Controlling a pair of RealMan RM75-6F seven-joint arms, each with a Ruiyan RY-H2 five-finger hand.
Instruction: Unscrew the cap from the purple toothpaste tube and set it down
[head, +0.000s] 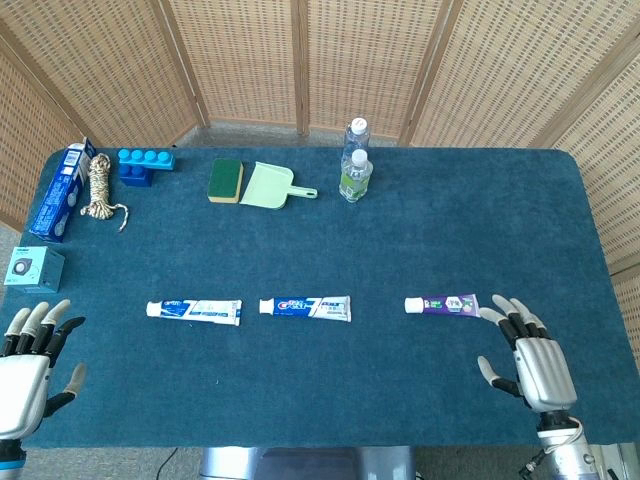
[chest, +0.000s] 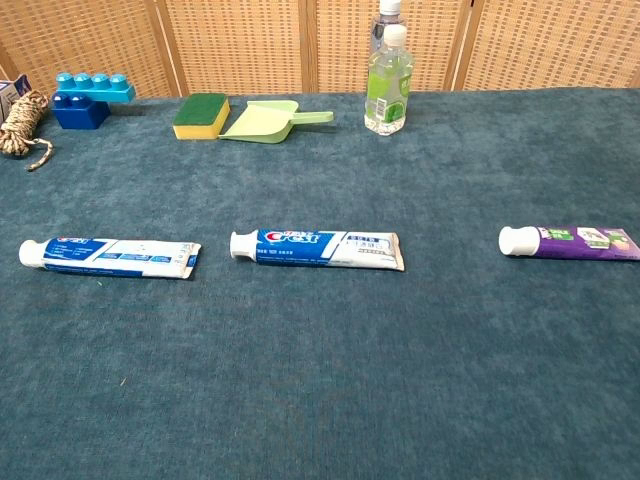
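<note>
- Silver-backed and dark-fingered, my right hand (head: 530, 362) hovers empty, fingers spread, just beside the purple toothpaste tube's (head: 449, 304) crimped end.
- My left hand (head: 28, 366) is likewise open, well apart.
- I judge I should pin the soft, flat tube body, then twist its white ribbed cap (chest: 518, 240), still on.
- Napped blue table cloth (head: 400, 390) should resist sliding.

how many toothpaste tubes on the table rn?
3, in one row across the near table: a blue-white tube at left, a Crest tube in the middle, the purple toothpaste tube at right. None look hidden.
</note>
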